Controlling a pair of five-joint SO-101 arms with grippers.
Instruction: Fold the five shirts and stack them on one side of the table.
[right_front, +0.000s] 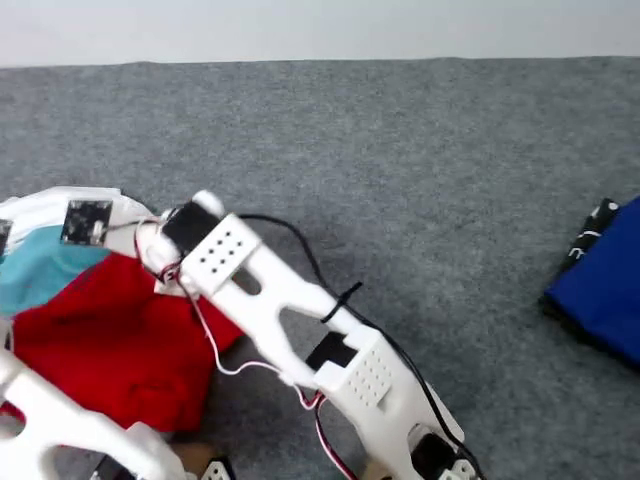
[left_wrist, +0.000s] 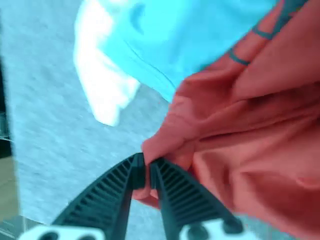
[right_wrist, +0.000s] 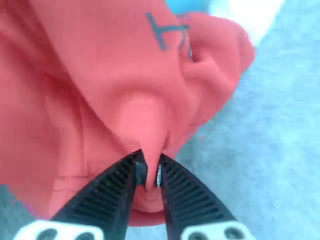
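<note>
A crumpled red shirt (right_front: 110, 340) lies at the table's left front, on top of a teal shirt (right_front: 40, 268) and a white shirt (right_front: 60, 203). My left gripper (left_wrist: 146, 172) is shut on the red shirt's (left_wrist: 250, 125) edge, well above the grey table; the teal shirt (left_wrist: 175, 35) and white shirt (left_wrist: 102, 85) lie beyond it. My right gripper (right_wrist: 149, 174) is shut on a pinched fold of the red shirt (right_wrist: 100, 75). The right arm (right_front: 300, 310) stretches from the front to the pile's right side. The left arm (right_front: 70, 430) sits at the front left corner.
A blue shirt (right_front: 605, 285) lies at the right edge with a small black item (right_front: 597, 222) against it. Grey cloth (right_front: 400, 150) covers the table, bare across the middle and back. Cables (right_front: 300, 250) run along the right arm.
</note>
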